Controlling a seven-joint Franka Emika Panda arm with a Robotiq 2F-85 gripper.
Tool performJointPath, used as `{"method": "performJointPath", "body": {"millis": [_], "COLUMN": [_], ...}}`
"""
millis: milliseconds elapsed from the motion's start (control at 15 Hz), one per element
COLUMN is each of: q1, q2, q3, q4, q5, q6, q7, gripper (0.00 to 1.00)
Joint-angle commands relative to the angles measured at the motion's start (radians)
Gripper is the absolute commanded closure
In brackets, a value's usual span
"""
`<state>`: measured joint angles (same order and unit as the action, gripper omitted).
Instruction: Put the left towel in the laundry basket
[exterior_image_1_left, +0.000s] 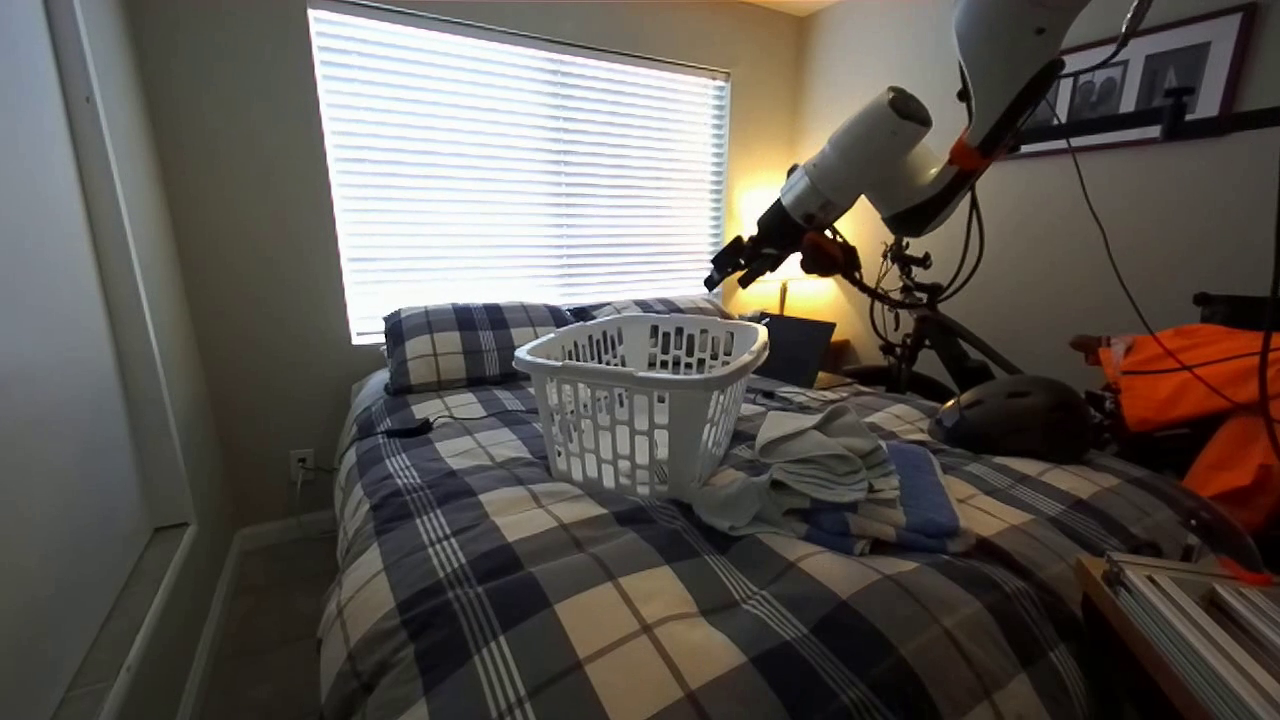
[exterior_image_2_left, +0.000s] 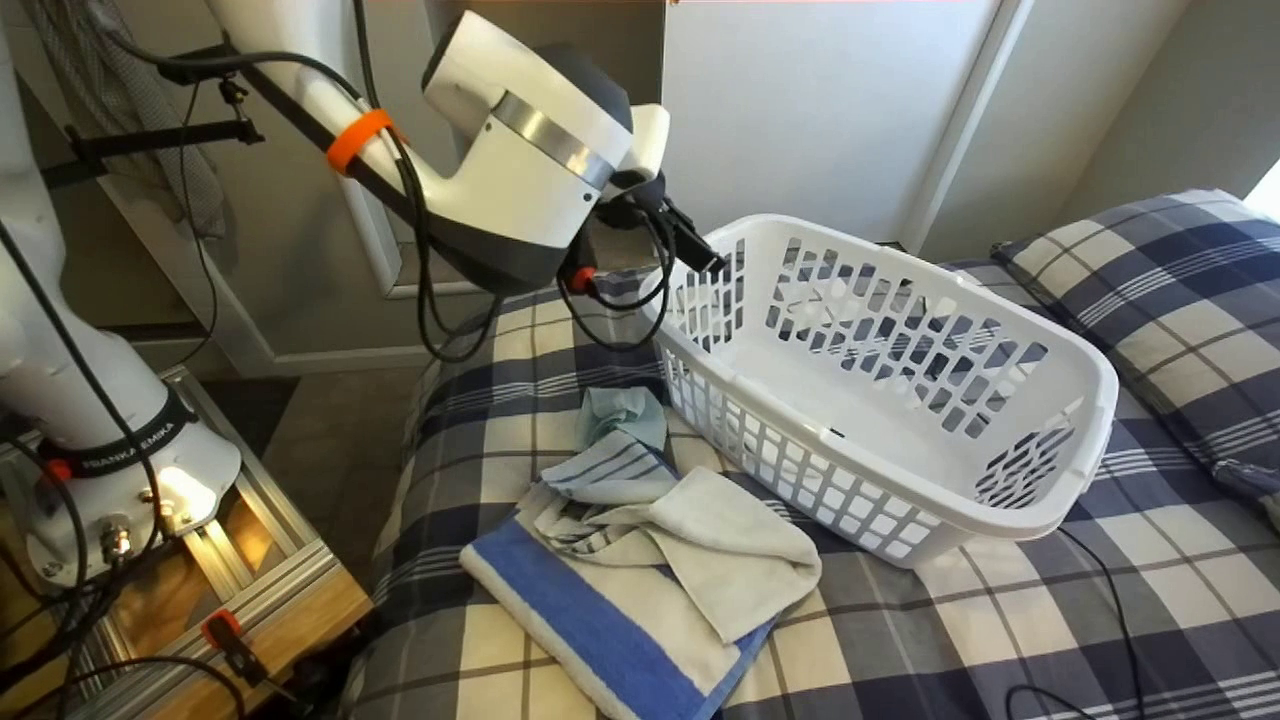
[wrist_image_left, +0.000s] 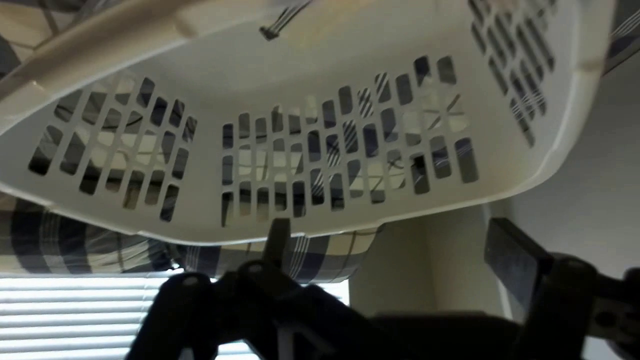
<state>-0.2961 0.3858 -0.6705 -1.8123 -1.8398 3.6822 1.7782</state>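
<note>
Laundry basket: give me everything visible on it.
White, plastic-looking laundry basket, tapered, with slotted walls, solid corners and a broad rim. It stands upright on the plaid bedding. Towels lie beside it, contact unclear; none shows inside. The open gripper hangs higher than the rim, not touching it.

In an exterior view we see blinds (exterior_image_1_left: 520, 170) upper left, a pillow (exterior_image_1_left: 475, 345) left of centre, an outlet (exterior_image_1_left: 301, 463) lower left, a picture (exterior_image_1_left: 1165, 80) upper right, a helmet (exterior_image_1_left: 1020, 418) mid-right.

White laundry basket (exterior_image_2_left: 870, 468) upright; down-tilted jaws overlap its rim in view; crumpled pale cloths (exterior_image_2_left: 730, 540) beside it, partly atop blue-striped towel (exterior_image_2_left: 600, 625)
</note>
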Motion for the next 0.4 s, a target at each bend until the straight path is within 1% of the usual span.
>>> {"method": "performJointPath", "body": {"millis": [0, 67, 133, 200, 333], "q1": [0.063, 0.072, 0.035, 0.046, 0.057], "q2": [0.002, 0.013, -0.002, -0.002, -0.001], "q3": [-0.079, -0.090, -0.055, -0.067, -0.075], "q4": [0.045, 0.070, 0.014, 0.024, 0.036], "q5": [-0.245, -0.293, -0.186, -0.222, -0.248], "q6": [0.207, 0.274, 0.182, 0.221, 0.244], "q7": [0.179, 0.206, 0.106, 0.130, 0.148], "gripper": [0.00, 0.00, 0.00, 0.00, 0.00]}}
